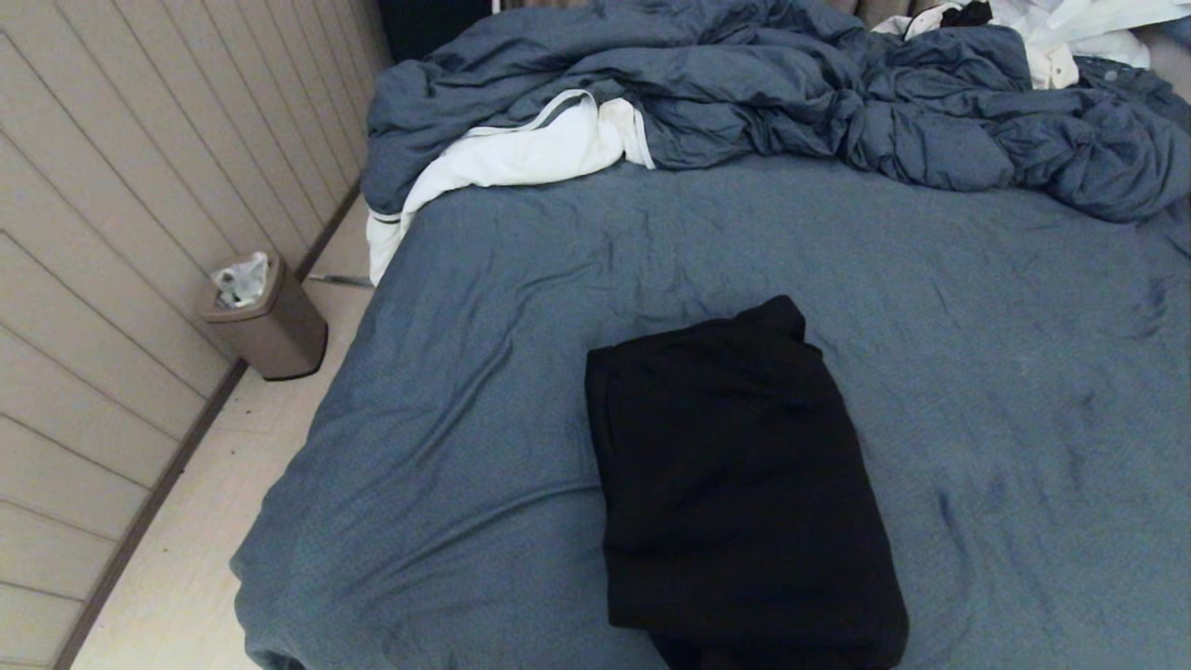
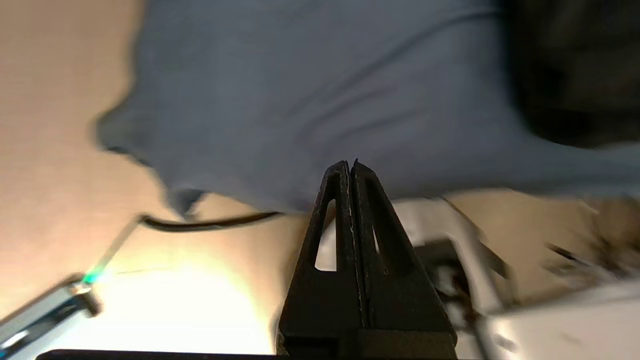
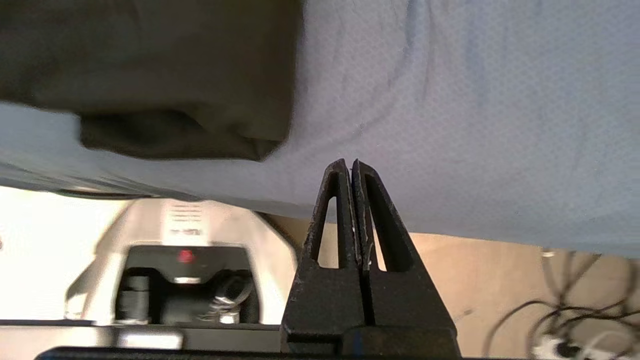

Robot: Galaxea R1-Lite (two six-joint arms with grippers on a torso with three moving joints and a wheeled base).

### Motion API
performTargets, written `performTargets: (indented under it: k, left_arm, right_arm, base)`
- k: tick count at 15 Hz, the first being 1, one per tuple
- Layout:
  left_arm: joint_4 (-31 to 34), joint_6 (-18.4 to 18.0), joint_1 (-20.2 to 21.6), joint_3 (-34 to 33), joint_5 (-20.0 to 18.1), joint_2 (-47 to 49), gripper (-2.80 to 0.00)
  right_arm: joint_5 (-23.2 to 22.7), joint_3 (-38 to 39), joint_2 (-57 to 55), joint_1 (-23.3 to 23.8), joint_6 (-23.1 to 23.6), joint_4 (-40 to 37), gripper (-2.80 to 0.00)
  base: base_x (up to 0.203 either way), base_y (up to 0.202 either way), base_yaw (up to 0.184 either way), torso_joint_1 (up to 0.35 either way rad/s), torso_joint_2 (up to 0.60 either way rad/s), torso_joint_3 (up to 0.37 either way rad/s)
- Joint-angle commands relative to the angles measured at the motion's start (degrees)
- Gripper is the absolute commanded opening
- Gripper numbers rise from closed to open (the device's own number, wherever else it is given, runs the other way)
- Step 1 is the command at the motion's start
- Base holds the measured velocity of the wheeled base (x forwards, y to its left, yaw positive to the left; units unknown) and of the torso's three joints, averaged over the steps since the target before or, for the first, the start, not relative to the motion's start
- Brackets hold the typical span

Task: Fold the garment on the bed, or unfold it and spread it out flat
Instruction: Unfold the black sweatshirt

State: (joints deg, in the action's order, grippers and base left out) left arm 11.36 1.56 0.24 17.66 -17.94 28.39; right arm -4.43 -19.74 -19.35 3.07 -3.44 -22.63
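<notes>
The black garment (image 1: 740, 484) lies folded into a compact rectangle on the near middle of the bed (image 1: 484, 409), its near end reaching the front edge. It also shows dark in the right wrist view (image 3: 150, 75) and the left wrist view (image 2: 575, 70). Neither arm appears in the head view. My left gripper (image 2: 349, 164) is shut and empty, held off the bed's near left edge above the floor. My right gripper (image 3: 349, 163) is shut and empty too, off the near edge to the garment's right.
A rumpled blue-grey duvet (image 1: 791, 93) and a white cloth with grey trim (image 1: 521, 154) are heaped at the bed's far end. A brown bin (image 1: 265, 321) stands on the floor by the left wall. Cables (image 3: 565, 310) and the robot's base (image 3: 185, 270) lie below.
</notes>
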Motion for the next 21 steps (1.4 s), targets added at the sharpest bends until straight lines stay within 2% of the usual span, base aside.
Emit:
performTargets:
  k: [1,5,7,9,12,13,16,19,21]
  left_arm:
    - [-1.22,0.07,0.33,-4.16,2.06,-6.44,-2.8]
    - [-2.4,-0.28,0.39,-11.04,7.5,-17.21,-2.8]
    - [-3.31,-1.0,0.37,-12.11,13.82,-19.0,-2.8]
    - [-3.74,-3.36,0.27,-14.08,18.27,-22.59,-2.8]
    - [-3.71,-6.76,0.2,-14.61,18.12,-27.85,-2.8]
    - [-4.04,-7.01,0.14,-14.74,18.04,-28.36,-2.8]
    - [-4.69,-5.18,0.11,-14.93,18.03,-28.3,-2.8]
    - [-4.88,-2.28,0.11,-14.94,18.29,-28.3,-2.8]
    - [-8.12,-1.22,0.06,-15.86,18.57,-28.38,-2.8]
  right_arm:
    - [-0.2,2.84,2.81,1.01,1.47,1.73,-2.8]
    - [0.07,15.17,2.91,1.17,5.36,21.73,-2.8]
    - [-0.18,18.59,3.08,1.15,6.82,28.41,-2.8]
    - [-0.92,19.35,3.11,1.06,7.5,28.88,-2.8]
    - [-0.59,19.74,3.09,1.06,12.14,29.92,-2.8]
    - [-0.58,19.62,3.19,0.5,12.35,29.56,-2.8]
    - [2.21,19.57,4.35,-6.59,12.58,26.22,-2.8]
    - [3.12,19.69,9.47,-2.11,11.93,24.95,-2.8]
    - [3.38,19.54,16.05,-2.69,10.75,22.95,-2.8]
  base:
    - [0.0,0.0,0.0,0.0,0.0,0.0]
    - [0.0,0.0,0.0,0.0,0.0,0.0]
    - [0.0,0.0,0.0,0.0,0.0,0.0]
    - [0.0,0.0,0.0,0.0,0.0,0.0]
    - [0.0,0.0,0.0,0.0,0.0,0.0]
    - [0.0,0.0,0.0,0.0,0.0,0.0]
    - [0.0,0.0,0.0,0.0,0.0,0.0]
    - [0.0,0.0,0.0,0.0,0.0,0.0]
    - [0.0,0.0,0.0,0.0,0.0,0.0]
